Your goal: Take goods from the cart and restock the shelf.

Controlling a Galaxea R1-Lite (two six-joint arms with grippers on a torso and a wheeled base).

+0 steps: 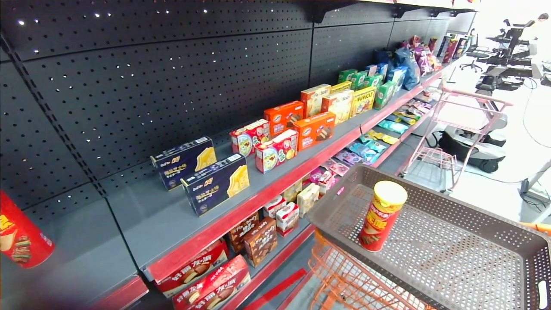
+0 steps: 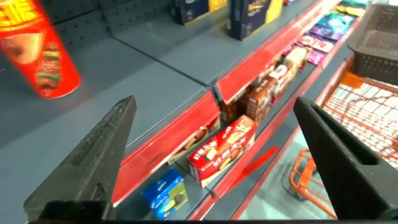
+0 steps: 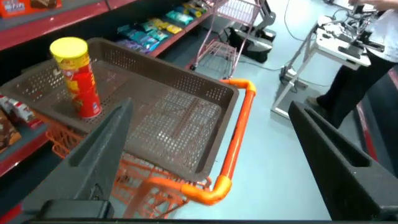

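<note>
Left gripper (image 2: 214, 106): jaws spread wide, nothing between them, hanging above the front edge of the shelf (image 1: 150, 215). Right gripper (image 3: 211, 106): also spread wide and empty, above the cart's basket (image 3: 168, 124).

Shelf: long grey deck running away to the right, red price rail (image 1: 258, 202) along its front. Black pegboard (image 1: 150, 86) forms the back wall. The near stretch of deck is bare grey metal. A lower shelf (image 1: 284, 247) beneath it is stocked with boxes and packets.

Floor (image 1: 495, 189): pale and smooth, on the aisle side. A pink cart (image 1: 465, 116) stands farther down the aisle, close to the shelf.

Cart (image 1: 344, 280): orange wire frame, parked just beside the shelf front, with its orange handle (image 3: 239, 130) at the end away from the shelf. The brown perforated basket sits on top of it.

Goods on the deck: two dark blue boxes (image 1: 217, 183) stand upright one behind the other. Past them come pairs of red-and-white, orange, yellow and green boxes. On the lower shelf, long red boxes (image 1: 206, 280) lie near brown boxes (image 1: 254, 239).

Red canister (image 1: 19, 234): on the grey deck at the near left end, well apart from the blue boxes and near the left gripper.

Yellow-lidded canister (image 1: 381, 215): upright in the basket, in the corner nearest the shelf.
</note>
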